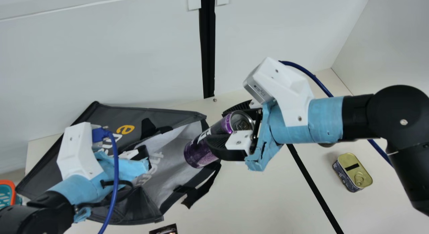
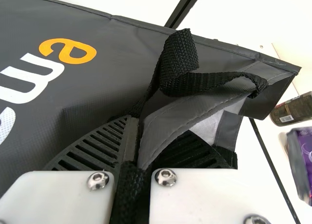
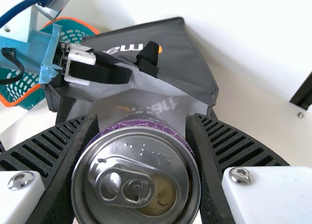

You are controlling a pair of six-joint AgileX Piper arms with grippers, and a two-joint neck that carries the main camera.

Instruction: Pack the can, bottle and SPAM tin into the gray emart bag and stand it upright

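My right gripper [image 1: 234, 130] is shut on the purple can [image 1: 197, 153], tilted at the open mouth of the gray emart bag [image 1: 161, 116], which lies on its side. In the right wrist view, the can's pull-tab lid [image 3: 136, 180] sits between the ribbed fingers of the right gripper [image 3: 141, 160], with the bag [image 3: 180, 44] beyond. My left gripper [image 1: 144, 155] is at the bag's upper opening edge. Seen from the left wrist, the left gripper [image 2: 136, 151] is shut on the bag's gray edge and black strap [image 2: 180, 58]. The tin [image 1: 355, 170] lies at right, gold lid up.
A teal basket with an orange rim [image 1: 12, 190] stands at far left. A dark printed item [image 1: 164, 230] is cut off at the main view's bottom edge. In the left wrist view, a dark labelled cylinder [image 2: 295, 109] and a purple item [image 2: 302, 158] show at the side. The wall is behind the bag.
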